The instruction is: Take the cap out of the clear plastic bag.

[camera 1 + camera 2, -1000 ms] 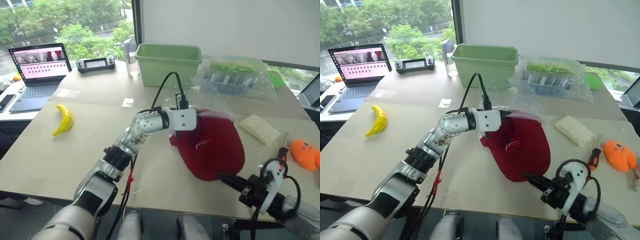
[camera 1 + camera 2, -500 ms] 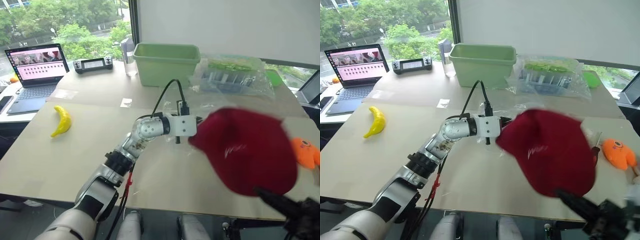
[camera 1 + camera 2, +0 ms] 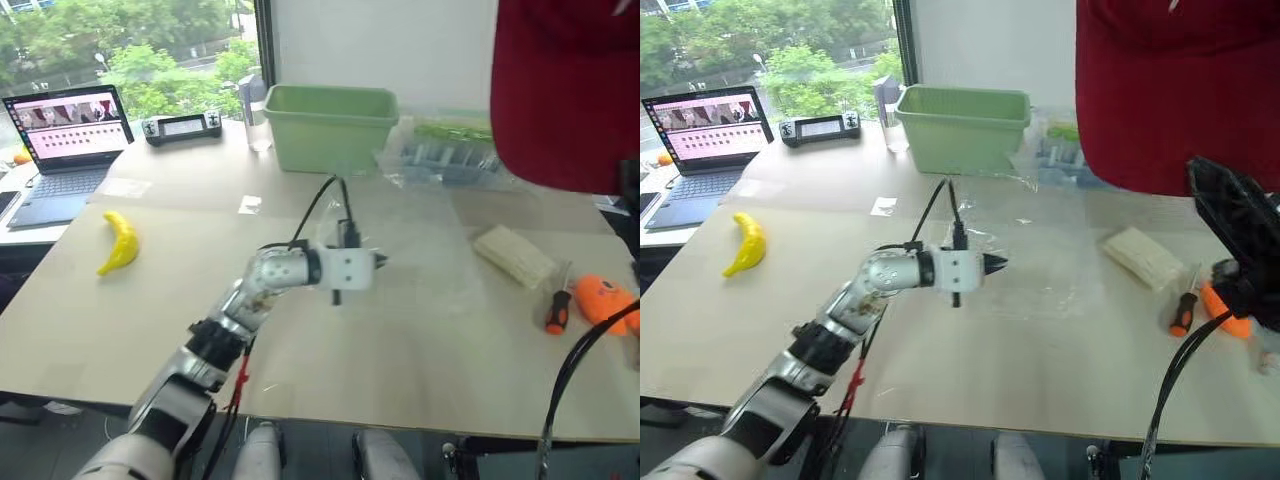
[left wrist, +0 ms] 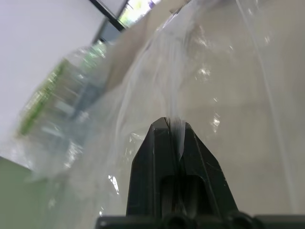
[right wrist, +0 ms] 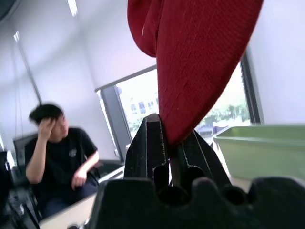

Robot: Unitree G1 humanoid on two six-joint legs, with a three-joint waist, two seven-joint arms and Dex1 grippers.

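1. Lifted clear of the table since a second ago, the cap (image 3: 1170, 95) now hangs high up, out of the bag (image 3: 420, 290), where before it lay on the table inside the plastic.
2. Right pincer (image 5: 172, 136) has its fingers clamped together on the red fabric, which hangs out beyond the fingertips in the right wrist view.
3. Left pincer (image 4: 173, 125) has drawn back toward the robot a little; its fingers are pressed together on a thin fold of the bag, which spreads out from the tips across the table.
4. Beyond the left pincer's tips the bag lies flat and crinkled on the table (image 3: 300, 380), now without the cap in it.
5. Further past the left pincer stands a green bin (image 3: 330, 125), and beside it a packed clear bag (image 3: 450, 155) with green and blue contents.
6. Off to that pincer's right side lie a pale block (image 3: 513, 255), a screwdriver (image 3: 556, 312) and an orange toy (image 3: 605, 300).
7. Well to its left lies a banana (image 3: 118, 242), with a laptop (image 3: 68, 140) further back.
8. A seated person (image 5: 59, 162) shows behind the right pincer's fingers.
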